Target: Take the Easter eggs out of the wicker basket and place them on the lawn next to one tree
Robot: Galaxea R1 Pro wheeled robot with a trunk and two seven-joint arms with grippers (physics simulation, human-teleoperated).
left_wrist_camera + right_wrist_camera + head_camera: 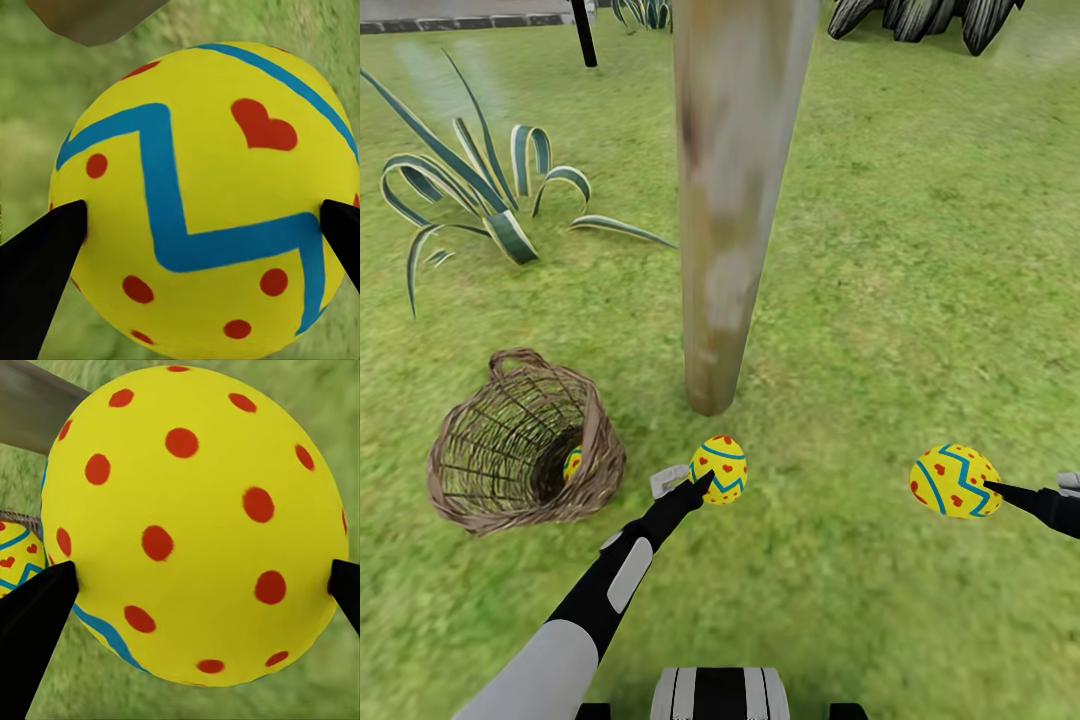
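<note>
The tree has a pale mottled trunk that meets the lawn at centre. My left gripper is shut on an Easter egg just in front of the trunk's base; in the left wrist view both fingers press that egg. My right gripper is shut on a second egg further right, and this dotted egg sits between its fingers. The wicker basket lies tipped on its side at left, with a third egg inside.
A striped spiky plant grows behind the basket. A thin dark trunk and dark spiky foliage stand at the far edge. Open grass spreads right of the tree and in front of my base.
</note>
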